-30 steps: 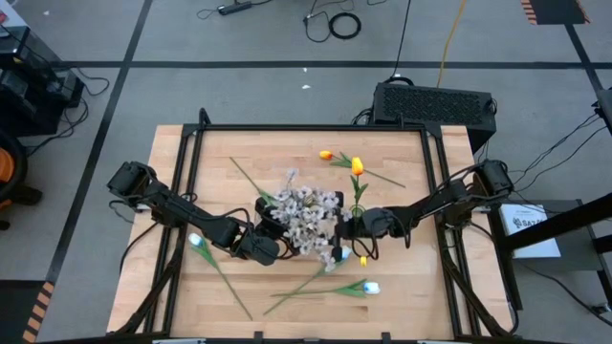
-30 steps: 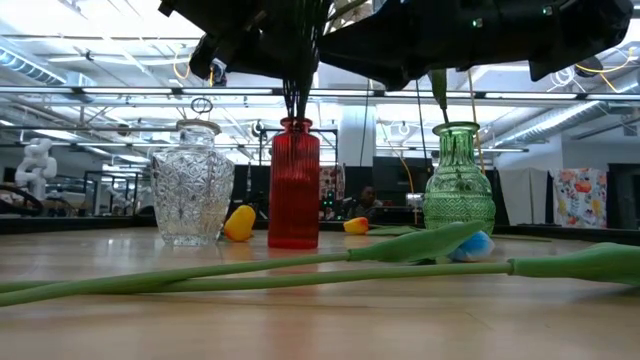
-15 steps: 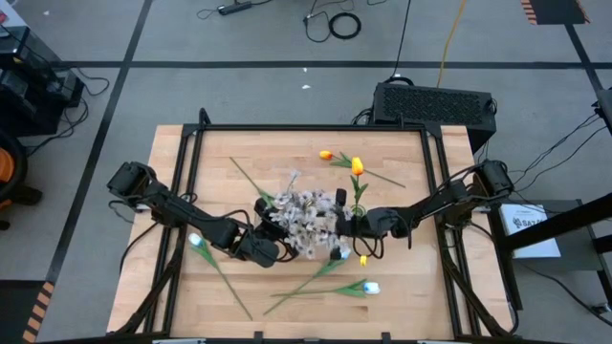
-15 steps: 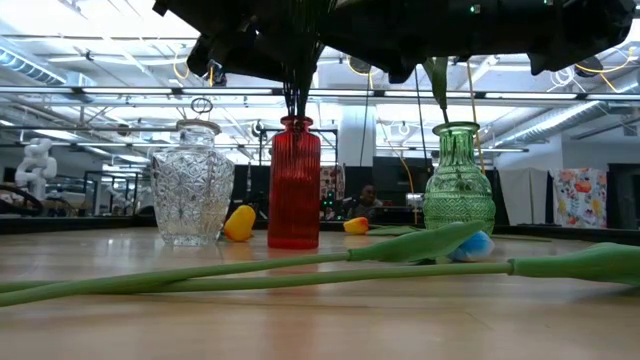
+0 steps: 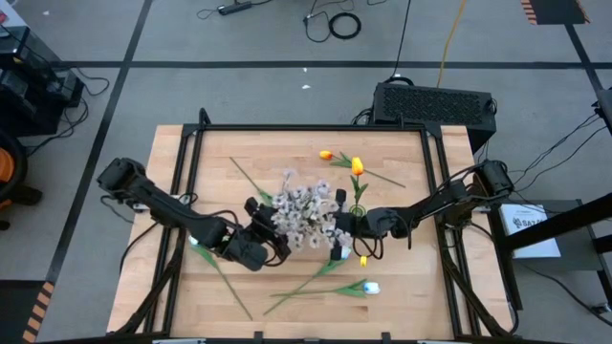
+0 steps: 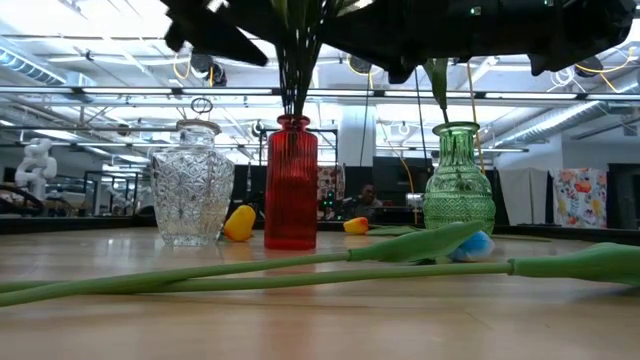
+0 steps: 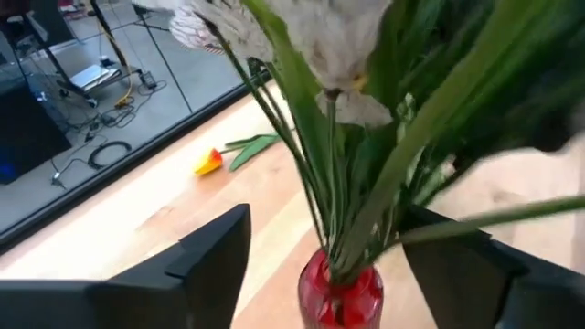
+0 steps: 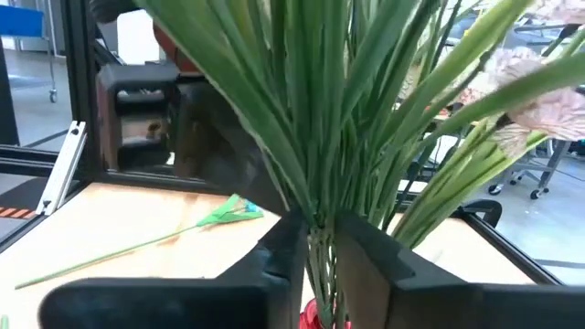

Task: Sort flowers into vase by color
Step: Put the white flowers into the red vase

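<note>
A bunch of pale pink-white blossom sprays (image 5: 304,212) stands in the red vase (image 6: 291,185), its green stems (image 6: 296,80) upright in the vase's mouth. My right gripper (image 8: 322,247) comes from the table's right and is shut on those stems just above the vase. My left gripper (image 7: 329,265) stands open on the bunch's left. Its fingers stand on either side of the vase mouth (image 7: 340,294) and touch nothing. In the green vase (image 6: 459,180) stands a yellow tulip (image 5: 357,166). My right gripper pinches the bundle of green stems (image 8: 318,215) between its two fingers, just above the red vase's mouth. The fingers come in level from the table's right side and lie across the stems. The stems stand upright with their lower ends in the vase.
A clear glass vase (image 6: 192,185) stands left of the red one. An orange tulip (image 5: 326,155) lies at the far side. Pale-blue tulips (image 5: 371,287) with long stems (image 6: 300,265) lie across the near part of the table. Another lies under my left arm (image 5: 196,241).
My left gripper has drawn back from the blossom stems toward the table's left edge and has risen a little. The blossom heads have shifted slightly toward the table's right, and the stems have spread above the red vase.
</note>
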